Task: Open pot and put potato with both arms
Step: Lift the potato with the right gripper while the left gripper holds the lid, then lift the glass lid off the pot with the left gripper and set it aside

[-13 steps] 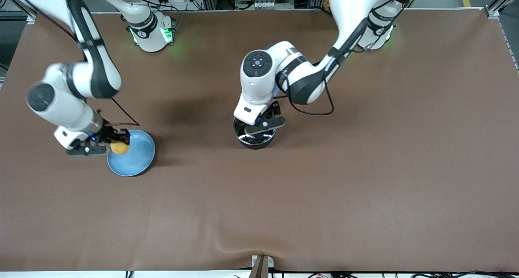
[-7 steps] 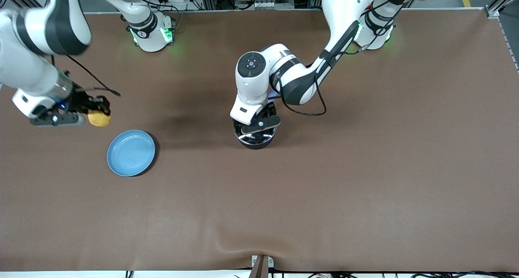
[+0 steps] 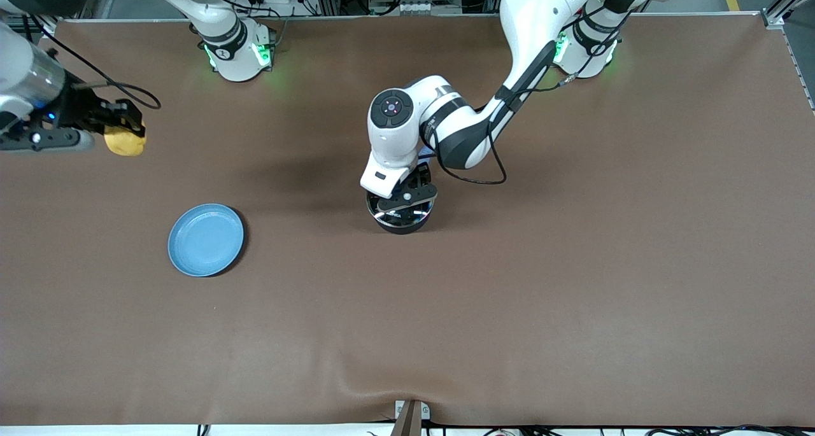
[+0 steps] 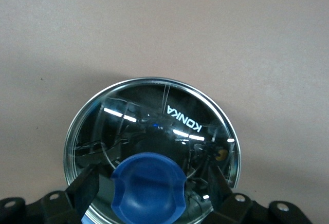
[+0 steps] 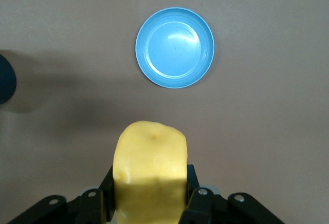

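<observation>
So the right arm is swung way out to its own end of the table, wrist up in the air and pointed almost straight down, with the right gripper [image 3: 121, 133] pinching the potato [image 3: 125, 140] between its fingers over bare brown table [image 3: 573, 264], well apart from everything else. In the right wrist view you can see the potato [image 5: 150, 170] squeezed tight between the two black fingers [image 5: 198, 203], and the light-blue plate [image 5: 175, 48] sits empty down on the table. In the front view that plate [image 3: 205, 239] is nearer the camera than the held potato, toward the right arm's end. The left arm reaches in from its base, elbow bent, forearm folding down so the wrist points straight down over the pot [image 3: 401, 216] in the middle of the table. The left gripper [image 3: 407, 197] is right down at the glass lid [image 4: 152, 147], fingers spread either side of the blue knob [image 4: 148, 187], and it doesn't look like they're touching it. The lid is still sitting on the pot, whose handle is hidden under the arm
</observation>
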`<state>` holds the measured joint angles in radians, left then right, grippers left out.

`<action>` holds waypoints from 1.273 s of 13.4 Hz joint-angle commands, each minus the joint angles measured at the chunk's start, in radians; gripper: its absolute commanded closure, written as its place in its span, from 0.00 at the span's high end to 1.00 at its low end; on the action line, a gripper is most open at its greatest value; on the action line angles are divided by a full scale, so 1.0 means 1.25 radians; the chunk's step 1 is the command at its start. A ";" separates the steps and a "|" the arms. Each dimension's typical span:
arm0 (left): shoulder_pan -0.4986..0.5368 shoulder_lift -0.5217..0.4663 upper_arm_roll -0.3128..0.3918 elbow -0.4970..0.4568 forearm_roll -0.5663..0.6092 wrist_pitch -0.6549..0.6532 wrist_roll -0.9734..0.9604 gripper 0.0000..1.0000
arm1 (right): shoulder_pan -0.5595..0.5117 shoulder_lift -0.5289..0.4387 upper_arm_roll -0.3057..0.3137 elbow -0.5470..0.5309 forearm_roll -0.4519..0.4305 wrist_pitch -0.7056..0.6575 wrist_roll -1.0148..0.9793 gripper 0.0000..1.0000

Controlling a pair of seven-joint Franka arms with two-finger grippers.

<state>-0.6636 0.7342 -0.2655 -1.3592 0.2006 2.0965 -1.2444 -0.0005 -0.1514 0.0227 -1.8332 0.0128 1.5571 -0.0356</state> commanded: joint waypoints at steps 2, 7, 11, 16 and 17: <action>-0.004 0.007 0.006 0.021 0.019 0.002 -0.016 0.02 | -0.002 0.006 0.004 0.010 0.001 0.001 -0.006 0.00; 0.009 -0.037 0.006 0.021 0.024 -0.008 -0.011 0.00 | -0.002 0.006 0.004 0.010 0.001 -0.001 -0.006 0.01; 0.082 -0.127 0.006 0.018 0.025 -0.039 0.032 0.00 | -0.002 0.006 0.004 0.009 0.001 -0.001 -0.006 0.03; 0.225 -0.212 -0.016 0.016 -0.057 -0.094 0.203 0.00 | -0.002 0.005 0.004 0.010 0.001 -0.003 -0.003 0.01; 0.251 -0.222 -0.017 0.016 -0.059 -0.110 0.250 0.00 | 0.010 0.005 0.005 0.010 0.001 -0.001 0.007 0.00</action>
<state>-0.4147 0.4999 -0.2651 -1.3158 0.1559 1.9882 -1.0269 0.0001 -0.1467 0.0258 -1.8287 0.0129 1.5589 -0.0355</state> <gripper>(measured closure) 0.392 0.463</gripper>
